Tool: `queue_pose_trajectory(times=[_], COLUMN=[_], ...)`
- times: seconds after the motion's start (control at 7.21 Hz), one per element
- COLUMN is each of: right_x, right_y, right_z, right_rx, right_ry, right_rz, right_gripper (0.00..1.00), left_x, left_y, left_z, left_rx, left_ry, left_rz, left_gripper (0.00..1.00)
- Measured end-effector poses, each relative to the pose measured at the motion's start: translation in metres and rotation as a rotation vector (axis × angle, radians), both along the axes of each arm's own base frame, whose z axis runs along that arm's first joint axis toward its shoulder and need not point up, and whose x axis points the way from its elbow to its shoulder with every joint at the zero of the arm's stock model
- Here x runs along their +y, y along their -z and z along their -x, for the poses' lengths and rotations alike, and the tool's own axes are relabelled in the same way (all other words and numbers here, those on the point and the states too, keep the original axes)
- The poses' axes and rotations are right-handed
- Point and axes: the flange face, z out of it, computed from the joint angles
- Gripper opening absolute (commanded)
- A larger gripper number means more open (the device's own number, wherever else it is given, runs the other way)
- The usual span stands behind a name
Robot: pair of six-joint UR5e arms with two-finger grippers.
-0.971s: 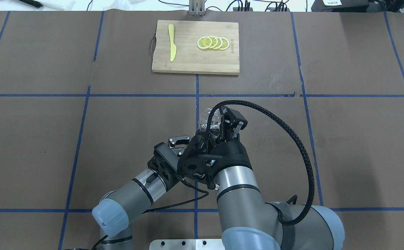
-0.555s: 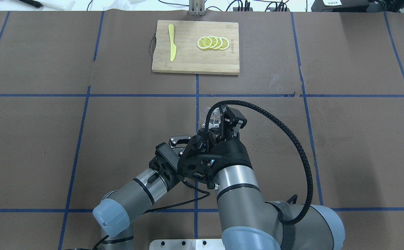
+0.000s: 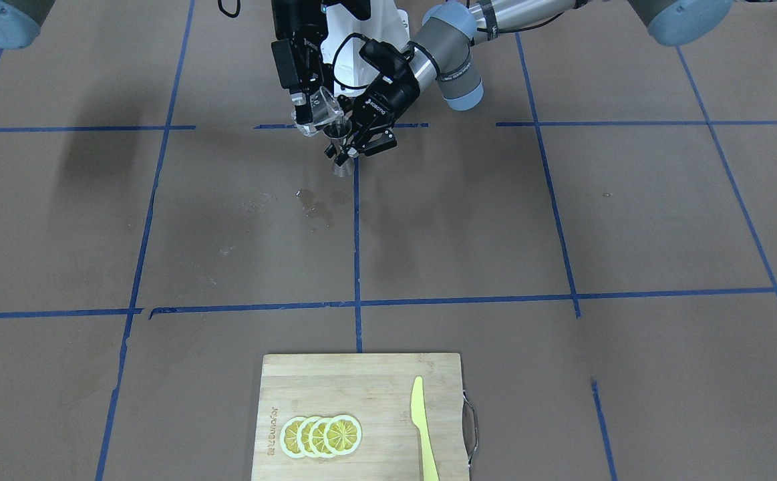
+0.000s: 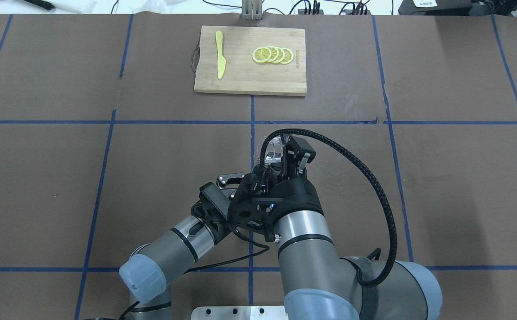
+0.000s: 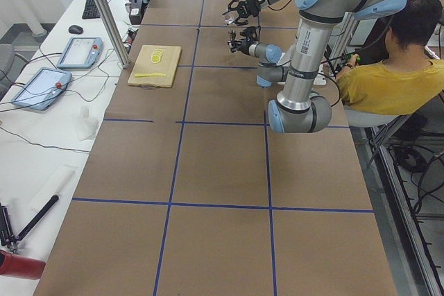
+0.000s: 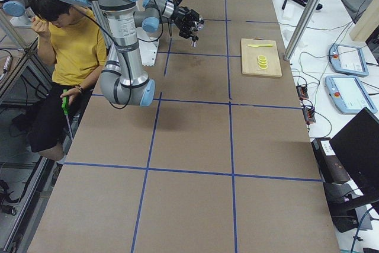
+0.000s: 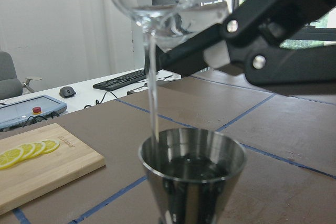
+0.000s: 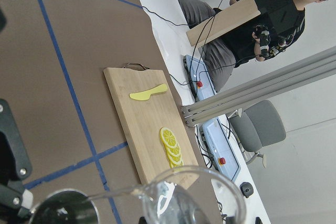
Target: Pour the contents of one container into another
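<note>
Right gripper [image 3: 311, 113] clamps the cup [image 7: 168, 9], tipped over the jigger [image 7: 191, 177], stream running in. Left gripper [image 3: 351, 148] holds the jigger's waist. Judged: glass light, fragile, slippery; grip the sidewall.

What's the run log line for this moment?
phase: pouring | right gripper: shut on glass cup, tilted | left gripper: shut on jigger, upright below | stream: entering jigger | table: wet patches
</note>
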Motion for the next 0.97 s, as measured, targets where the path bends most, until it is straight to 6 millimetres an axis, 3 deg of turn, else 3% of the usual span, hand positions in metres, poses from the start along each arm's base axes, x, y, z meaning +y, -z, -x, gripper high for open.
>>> queue_pose_trajectory(times=[0.56, 0.97], right_x=[-0.0004, 0.0028], right_y=[-0.0015, 0.0036], right_z=[-0.0009, -0.0021], right_rx=[0.006, -0.135], right_ry=[-0.008, -0.027], right_rz=[-0.005, 0.039], right_gripper=[0.00, 0.00], left_x=[-0.0007, -0.0021], left_y=[0.0010, 0.0029], left_z=[0.0012, 0.0036], left_rx=[0.001, 0.007], left_ry=[0.003, 0.007], left_rz=[-0.002, -0.003], left_gripper=[0.00, 0.00])
